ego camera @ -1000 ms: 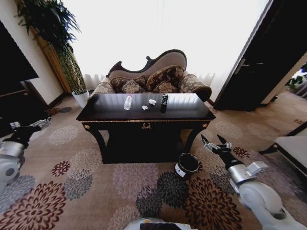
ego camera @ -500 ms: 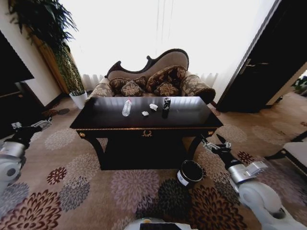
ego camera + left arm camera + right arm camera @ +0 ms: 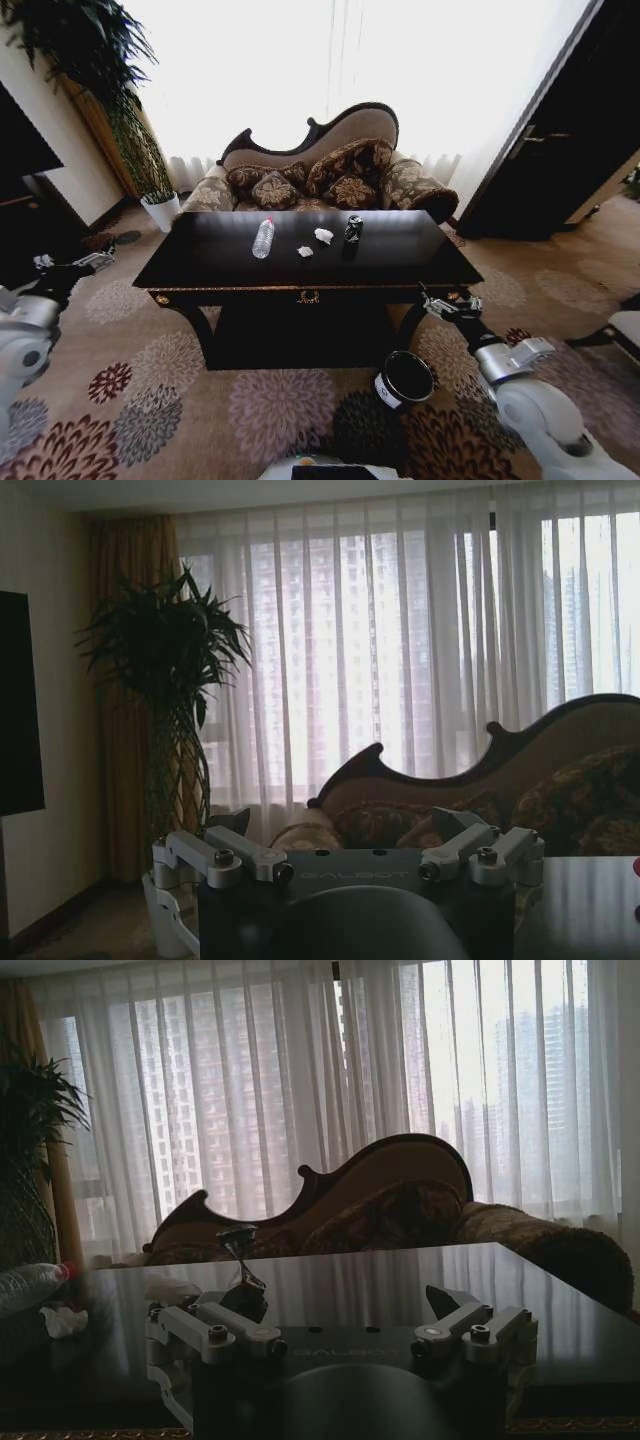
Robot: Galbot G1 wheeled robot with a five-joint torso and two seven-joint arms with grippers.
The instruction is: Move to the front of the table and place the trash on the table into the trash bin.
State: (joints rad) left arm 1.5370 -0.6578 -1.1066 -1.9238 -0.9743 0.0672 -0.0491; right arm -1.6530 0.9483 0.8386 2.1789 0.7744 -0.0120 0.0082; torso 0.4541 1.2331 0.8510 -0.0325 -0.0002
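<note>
Facing tabletop [image 3: 400, 250] with bottle [image 3: 263, 238], can [image 3: 351, 230] — left claw [image 3: 75, 265], right claw [image 3: 447, 304] both spread open (empty), bin [image 3: 404, 379] below.

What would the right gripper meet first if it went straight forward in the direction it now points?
Probably the table's front right edge: the right gripper, fingers open, sits just before that corner, about level with the top. Depth is unclear.

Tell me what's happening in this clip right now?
The robot is facing the dark table in front of a sofa, with nothing grasped. The trash sits on the tabletop: a clear bottle, two crumpled paper scraps, and a dark can. The black trash bin stands on the carpet by the table's right front leg. The left gripper and right gripper are both open, held low at either side.
</note>
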